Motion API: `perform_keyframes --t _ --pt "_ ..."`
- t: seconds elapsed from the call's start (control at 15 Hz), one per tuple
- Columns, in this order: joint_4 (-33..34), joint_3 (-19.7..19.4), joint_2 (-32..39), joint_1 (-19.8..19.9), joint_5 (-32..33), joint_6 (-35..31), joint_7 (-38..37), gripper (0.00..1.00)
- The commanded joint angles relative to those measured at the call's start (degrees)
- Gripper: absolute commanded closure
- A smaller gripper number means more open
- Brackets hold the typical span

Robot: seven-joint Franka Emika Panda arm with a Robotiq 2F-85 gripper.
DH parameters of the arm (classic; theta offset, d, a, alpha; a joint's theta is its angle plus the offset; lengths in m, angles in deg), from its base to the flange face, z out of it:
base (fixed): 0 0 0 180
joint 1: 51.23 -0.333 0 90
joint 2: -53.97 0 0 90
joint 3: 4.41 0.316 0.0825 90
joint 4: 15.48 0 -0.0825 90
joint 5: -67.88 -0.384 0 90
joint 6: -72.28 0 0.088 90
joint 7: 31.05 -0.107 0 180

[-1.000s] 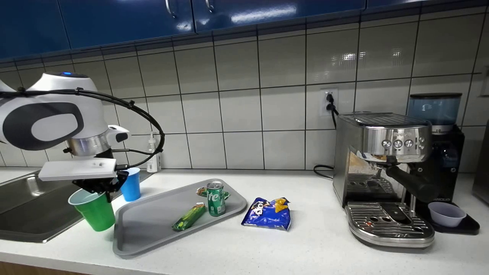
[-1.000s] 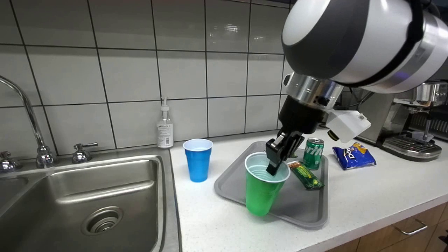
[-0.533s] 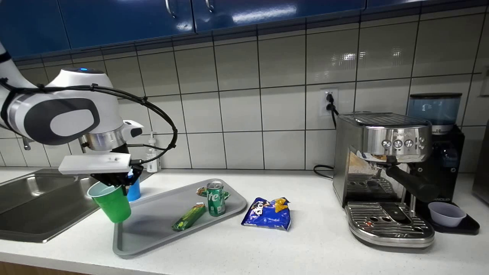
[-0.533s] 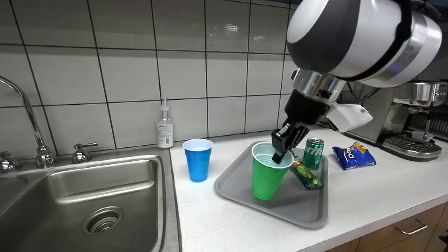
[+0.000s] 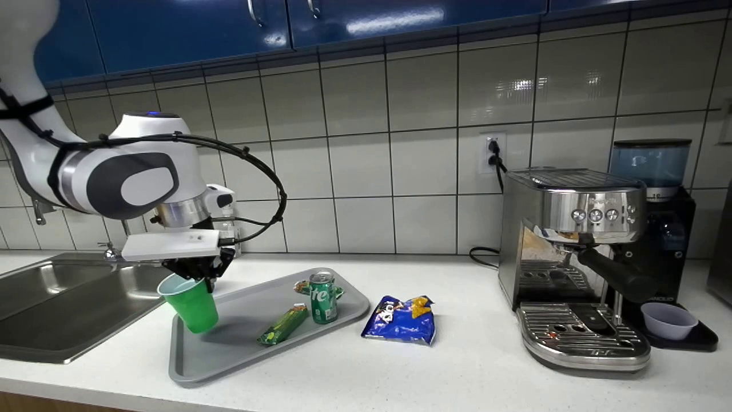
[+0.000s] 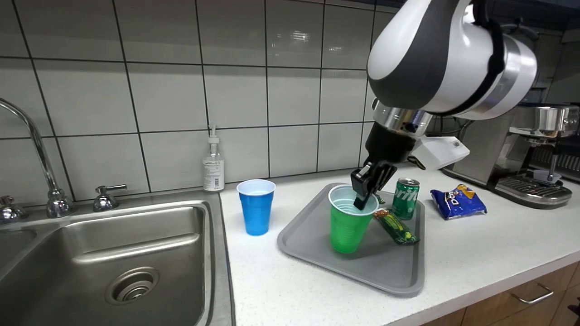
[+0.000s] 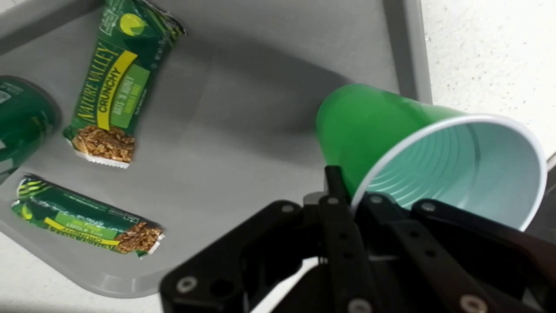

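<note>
Obliquely upward-opening green cup (image 5: 193,306).

"What colour is the gripper (image 7: 354,195)?"

"Black, its slim linked bars (image 7: 343,274) dotted with pale round screw heads (image 7: 186,284)."

"And right above the gripper?"

"A white rectangular block (image 5: 171,245) with small dark marks (image 6: 456,145) near one end; beside it a black wrist section (image 6: 387,144), topped by a shiny silver collar (image 6: 394,118)."

"Higher up?"

"A smooth, rounded white shell (image 6: 469,63). One side carries a dark grey panel (image 5: 104,186) with a pale rounded inset (image 5: 150,186), and a blue light (image 5: 152,113) glows on top."

"Any cables?"

"A black cable bundle (image 5: 218,143) loops above the gripper, cinched with knotted ties (image 5: 246,151). Black straps (image 5: 37,106) ring the shell farther from the gripper."
</note>
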Motion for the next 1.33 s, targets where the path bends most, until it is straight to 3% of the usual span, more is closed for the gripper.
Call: perform_keyframes --t 0.0,0.13,0.2,0.47,0.53,0.6,1.2,1.27 --pt "2.92 -2.47 3.4 -0.61 6.41 0.34 -5.54 0.99" --pt "3.77 -3.85 4.29 -1.28 9.19 0.75 -7.87 0.99" --pt "4.01 -0.19 4.56 3.19 13.32 0.83 -11.31 0.99" --pt "5.11 -0.04 4.95 4.28 20.14 1.91 -17.39 0.99" --pt "5.25 -0.15 4.94 4.29 21.49 2.17 -18.68 0.72" --pt "5.34 0.07 4.87 4.57 22.14 2.4 -19.33 0.71" --pt "5.33 0.99 4.22 5.76 23.38 2.46 -21.2 0.04" --pt "5.18 0.82 3.93 5.78 23.61 2.29 -21.39 0.01"
